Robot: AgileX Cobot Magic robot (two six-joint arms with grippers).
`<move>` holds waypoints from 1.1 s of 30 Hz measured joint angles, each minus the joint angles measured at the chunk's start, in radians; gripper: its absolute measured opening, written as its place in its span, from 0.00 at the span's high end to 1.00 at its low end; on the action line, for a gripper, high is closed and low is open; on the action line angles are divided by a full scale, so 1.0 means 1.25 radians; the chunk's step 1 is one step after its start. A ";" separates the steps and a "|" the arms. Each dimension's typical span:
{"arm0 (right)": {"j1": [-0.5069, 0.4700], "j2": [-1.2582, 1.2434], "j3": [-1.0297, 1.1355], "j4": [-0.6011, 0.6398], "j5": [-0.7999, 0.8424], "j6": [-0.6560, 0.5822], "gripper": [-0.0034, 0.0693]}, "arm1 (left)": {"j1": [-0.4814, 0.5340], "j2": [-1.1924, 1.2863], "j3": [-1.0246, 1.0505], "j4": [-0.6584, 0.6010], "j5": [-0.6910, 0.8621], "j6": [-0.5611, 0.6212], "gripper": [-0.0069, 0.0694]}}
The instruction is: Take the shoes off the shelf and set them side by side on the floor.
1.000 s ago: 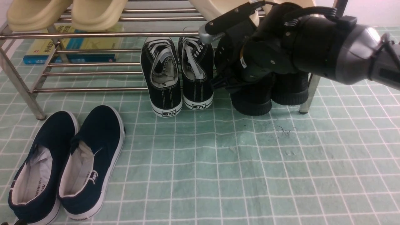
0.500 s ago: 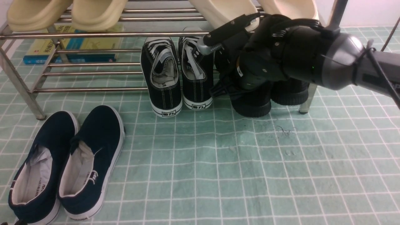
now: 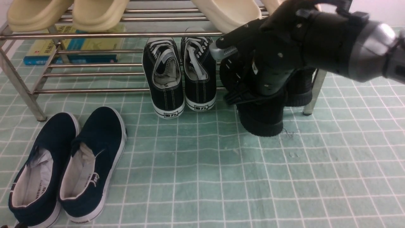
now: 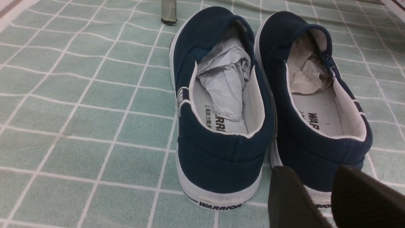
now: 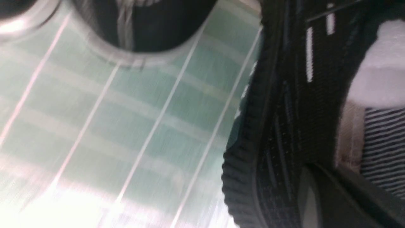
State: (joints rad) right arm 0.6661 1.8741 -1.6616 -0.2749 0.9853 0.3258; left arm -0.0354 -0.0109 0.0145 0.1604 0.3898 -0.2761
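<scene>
One black knit sneaker (image 3: 262, 117) hangs at the right side of the shelf (image 3: 110, 34), its heel reaching out past the lowest rods. It is all black: the upper has a fine woven mesh with thin vertical ribs, broken by short white dashes on the side, and the thick sole is ridged like a cog along its edge. Soft white stuffing sits inside, over a finely striped grey-and-black lining. The right fingers (image 5: 319, 167) are closed on the side of its collar. The other black sneaker (image 3: 300, 87) is beside it on the rack, partly covered by the right arm.

The shelf is shiny steel tubing, round rods on slanted legs. It carries smooth, rounded cream clogs (image 3: 99, 14) on top and black canvas sneakers (image 3: 163, 77) below, with white rubber soles, flat white laces and pale stitching. The floor (image 3: 196, 164) has a pale green covering, lightly wrinkled, crossed by thin white lines. On it lie navy slip-ons (image 4: 221, 158) side by side, matte cloth over white rubber, crumpled paper inside. The left fingers (image 4: 310, 196) are open near their heels, holding nothing.
</scene>
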 joint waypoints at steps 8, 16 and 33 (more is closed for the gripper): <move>0.000 -0.172 0.000 0.176 0.201 -0.119 0.94 | 0.000 0.000 0.000 0.000 0.000 0.000 0.59; 0.000 -0.250 0.045 0.241 0.224 -0.125 0.94 | 0.000 -0.001 0.000 0.001 0.000 0.000 0.59; 0.003 -0.198 0.079 0.239 0.221 -0.337 0.94 | 0.000 -0.001 0.000 0.001 0.000 0.000 0.59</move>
State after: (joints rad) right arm 0.6692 1.6270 -1.5634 0.0242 1.2615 -0.0949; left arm -0.0354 -0.0120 0.0145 0.1612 0.3898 -0.2761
